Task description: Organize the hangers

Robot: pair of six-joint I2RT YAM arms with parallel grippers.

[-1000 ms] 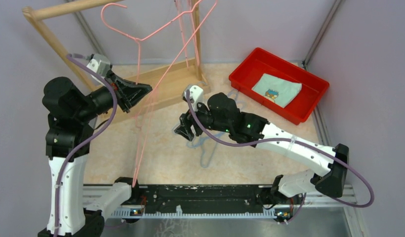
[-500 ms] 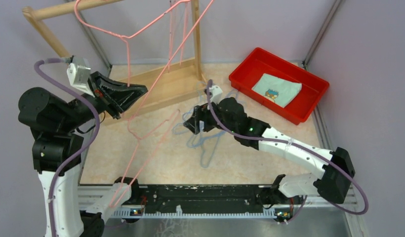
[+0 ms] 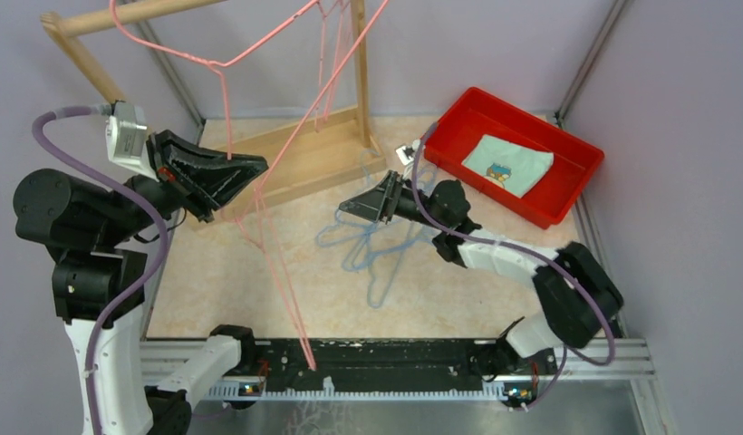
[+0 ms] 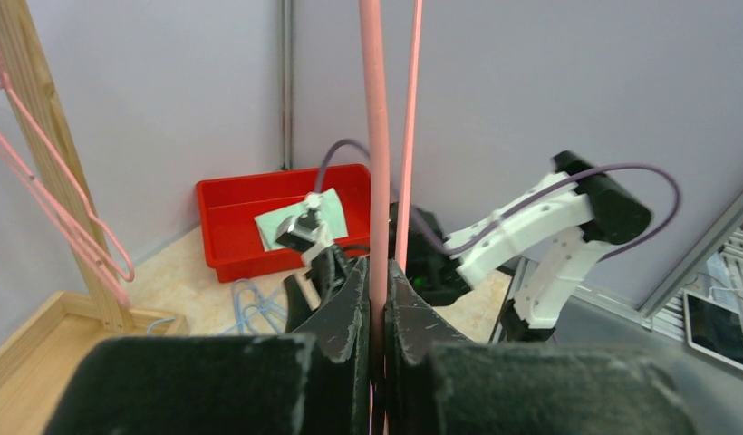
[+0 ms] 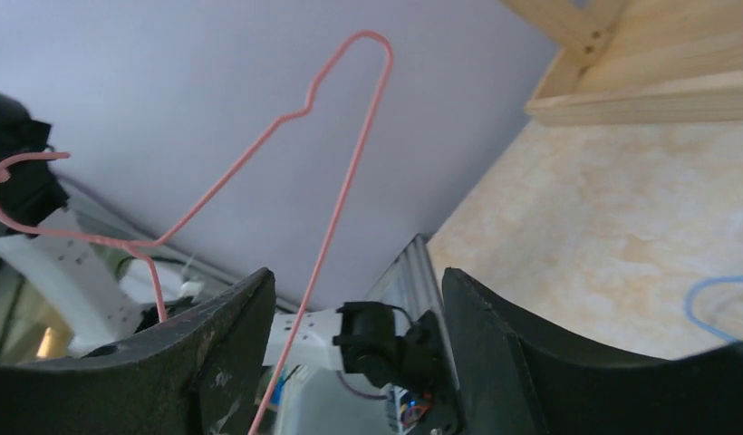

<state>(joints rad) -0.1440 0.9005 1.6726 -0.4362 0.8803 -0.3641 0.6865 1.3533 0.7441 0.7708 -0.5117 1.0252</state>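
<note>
A wooden rack [image 3: 300, 163] stands at the back of the desk [image 3: 214, 290], with a red bin [image 3: 569, 207] to its right. A pink hanger [image 3: 226, 109] is up beside the rack, its wire clenched in the left tool [image 3: 257, 168]. Blue hangers [image 3: 361, 246] lie on the desk near the right tool [image 3: 348, 207], which is released and holds nothing.

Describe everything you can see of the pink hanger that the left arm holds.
The pink hanger is thin bent wire. The left fingers are shut on one straight strand, upright between them; a second strand runs just beside it. It is held in the air and tilted: the hook curves up by the rack's top bar, the lowest end reaches toward the near rail. Whether the hook touches the bar cannot be told.
</note>
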